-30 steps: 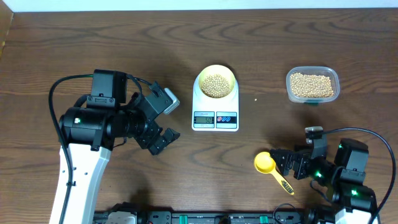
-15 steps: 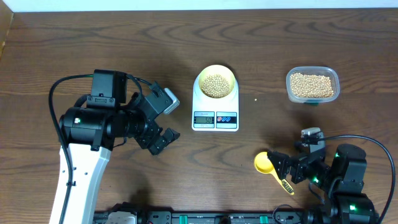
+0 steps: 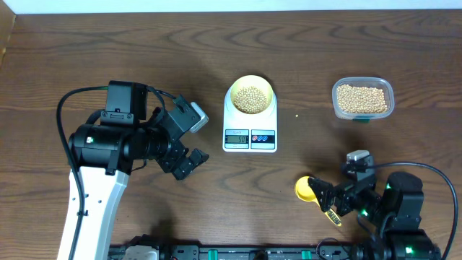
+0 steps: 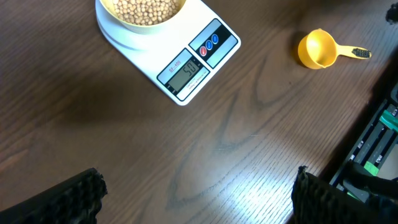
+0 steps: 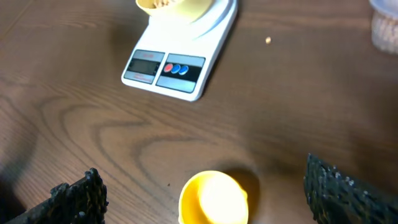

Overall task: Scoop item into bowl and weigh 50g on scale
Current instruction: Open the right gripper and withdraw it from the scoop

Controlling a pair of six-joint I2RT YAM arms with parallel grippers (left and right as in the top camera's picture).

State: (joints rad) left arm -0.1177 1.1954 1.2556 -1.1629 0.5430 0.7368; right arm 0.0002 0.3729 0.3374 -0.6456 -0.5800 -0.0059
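Note:
The pale-yellow bowl point(image 3: 250, 95) full of tan beans point(image 3: 250, 100) stands on the white scale point(image 3: 250, 133); the display reads 50 in the left wrist view point(image 4: 188, 70). More beans fill a clear tub point(image 3: 362, 99) at the right. The yellow scoop point(image 3: 307, 189) lies empty on the table, also in the right wrist view point(image 5: 213, 198). My right gripper point(image 3: 330, 198) is open over the scoop's handle, holding nothing. My left gripper point(image 3: 185, 163) is open and empty, left of the scale.
One stray bean point(image 3: 297, 114) lies on the wood between scale and tub. The table's front edge with dark equipment point(image 4: 379, 146) runs below both arms. The left arm's cable loops at the left.
My right arm has risen slightly, still over the scoop, which lies where it was. The left arm has not moved.

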